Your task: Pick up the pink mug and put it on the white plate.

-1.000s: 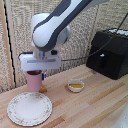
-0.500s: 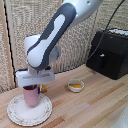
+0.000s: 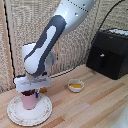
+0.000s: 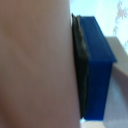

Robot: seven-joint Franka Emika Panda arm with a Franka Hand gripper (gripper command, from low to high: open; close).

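Observation:
The pink mug [image 3: 28, 101] stands upright on the white platter [image 3: 43, 113] at the exterior view's lower left. My gripper [image 3: 30, 92] is straight above the mug with its fingers down at the mug's rim, shut on it. In the wrist view the mug's pink wall [image 4: 35, 65] fills most of the picture, and a dark blue finger pad [image 4: 97, 65] presses flat against it. A bit of the platter's patterned rim [image 4: 121, 10] shows at one corner of that view.
A small white bowl with yellow contents [image 3: 75, 85] sits on the wooden table [image 3: 95, 107] to the exterior view's right of the platter. A black box-shaped appliance [image 3: 110, 52] stands at the back right. A woven screen backs the table.
The arm has carried the mug leftward and down in the exterior view. The mug went from hanging above the platter to resting on it.

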